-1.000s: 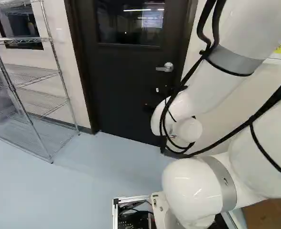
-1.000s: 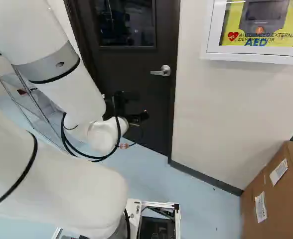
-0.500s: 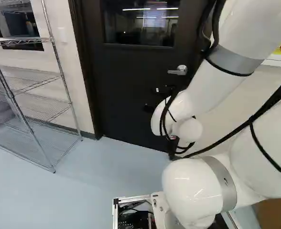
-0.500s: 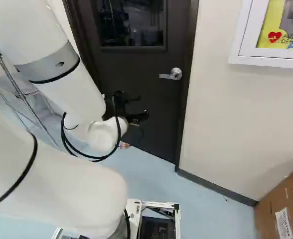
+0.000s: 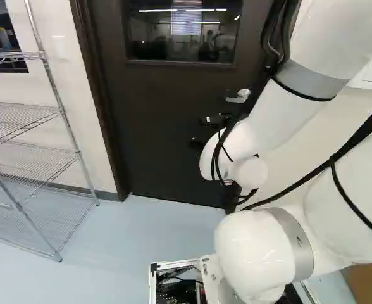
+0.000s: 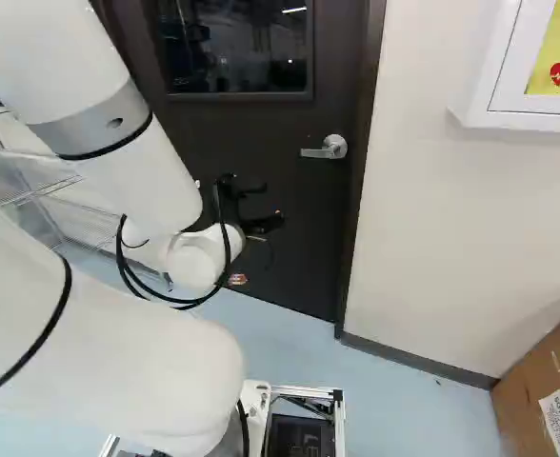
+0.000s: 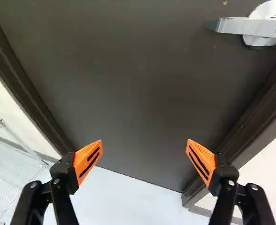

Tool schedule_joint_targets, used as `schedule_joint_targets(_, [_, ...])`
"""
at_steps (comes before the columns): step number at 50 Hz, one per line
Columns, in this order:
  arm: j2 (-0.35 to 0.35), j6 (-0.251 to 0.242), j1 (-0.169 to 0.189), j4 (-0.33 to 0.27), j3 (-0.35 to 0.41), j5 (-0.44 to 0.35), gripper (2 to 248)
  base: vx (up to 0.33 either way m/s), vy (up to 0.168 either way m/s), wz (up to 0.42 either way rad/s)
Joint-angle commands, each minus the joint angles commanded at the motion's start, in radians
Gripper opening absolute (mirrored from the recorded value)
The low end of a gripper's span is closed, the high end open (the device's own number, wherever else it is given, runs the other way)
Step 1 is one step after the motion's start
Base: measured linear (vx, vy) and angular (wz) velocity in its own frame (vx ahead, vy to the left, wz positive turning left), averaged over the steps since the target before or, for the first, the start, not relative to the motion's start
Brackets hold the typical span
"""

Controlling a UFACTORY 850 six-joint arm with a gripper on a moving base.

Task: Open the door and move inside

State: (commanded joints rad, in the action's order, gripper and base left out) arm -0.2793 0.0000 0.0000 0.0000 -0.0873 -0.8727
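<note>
In the right base view my gripper [image 6: 251, 205] is a dark shape in front of the closed dark door [image 6: 290, 257], left of and below the silver lever handle [image 6: 326, 148]. The left base view shows the same door [image 5: 167, 126] and its handle [image 5: 238, 96] beside my arm. In the wrist view the gripper [image 7: 144, 152] stands open, its orange pads wide apart with nothing between them. The handle [image 7: 255, 27] is ahead of the fingers and off to one side, touched by neither. The door's window [image 5: 181, 31] is in its upper part.
A wire shelf rack [image 5: 31, 120] stands left of the door. Right of it, a white cabinet [image 6: 509, 86] hangs on the wall above a cardboard box [image 6: 537, 400]. The dark door frame [image 6: 361, 181] borders the wall.
The base has moved, turning and coming nearer the door, so door, rack and cabinet have shifted in the base views. The arm keeps its pose against its lowest joint.
</note>
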Motion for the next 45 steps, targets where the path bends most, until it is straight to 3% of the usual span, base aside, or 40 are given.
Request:
schedule_joint_targets(13, [0.0, 0.0, 0.0, 0.0, 0.0, 0.0, 247, 0.15, 0.098, -0.33])
schedule_joint_targets(45, [0.01, 0.0, 0.0, 0.0, -0.028, 0.0, 247, 0.005, 0.004, -0.011])
